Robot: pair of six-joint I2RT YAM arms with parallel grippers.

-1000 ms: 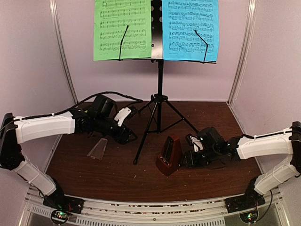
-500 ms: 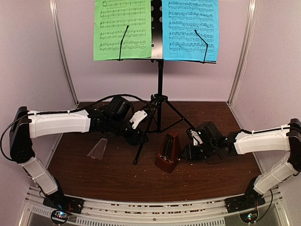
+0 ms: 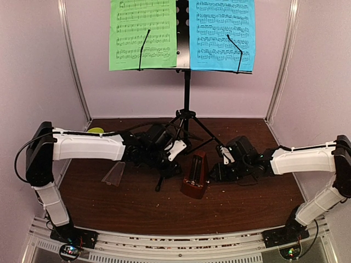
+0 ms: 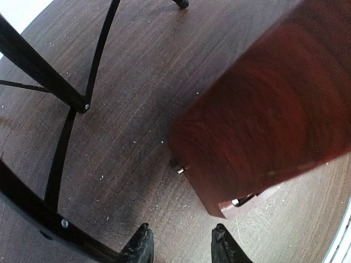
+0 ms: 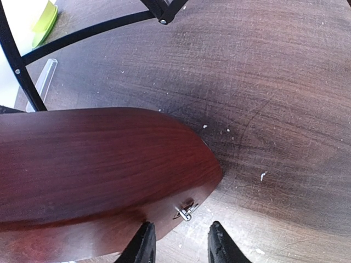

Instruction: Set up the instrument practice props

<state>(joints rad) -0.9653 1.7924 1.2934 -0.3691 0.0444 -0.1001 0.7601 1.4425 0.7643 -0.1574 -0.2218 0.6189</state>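
Note:
The black music stand (image 3: 186, 87) stands at the back, its desk holding the green sheet (image 3: 142, 34) and the blue sheet (image 3: 222, 34). The reddish-brown metronome (image 3: 196, 175) stands upright on the table in front of the tripod legs (image 4: 66, 93). Its clear cover (image 3: 114, 173) lies apart to the left. My left gripper (image 3: 176, 165) hovers just left of the metronome (image 4: 263, 120); the gripper (image 4: 181, 246) is open and empty. My right gripper (image 3: 214, 175) is close on the other side of the metronome (image 5: 98, 170). This gripper (image 5: 181, 244) is open by the metal winding key (image 5: 186, 211).
A lime-green bowl (image 3: 96, 130) peeks out behind my left arm at the back left and shows again (image 5: 44, 24) beyond the clear cover (image 5: 46, 79). The brown table (image 3: 247, 208) is ringed by pale walls, and a cable trails across the back left.
My left arm has swung right past the tripod leg up to the metronome, its jaws narrowing. My right gripper edged toward the back beside the metronome and narrowed too.

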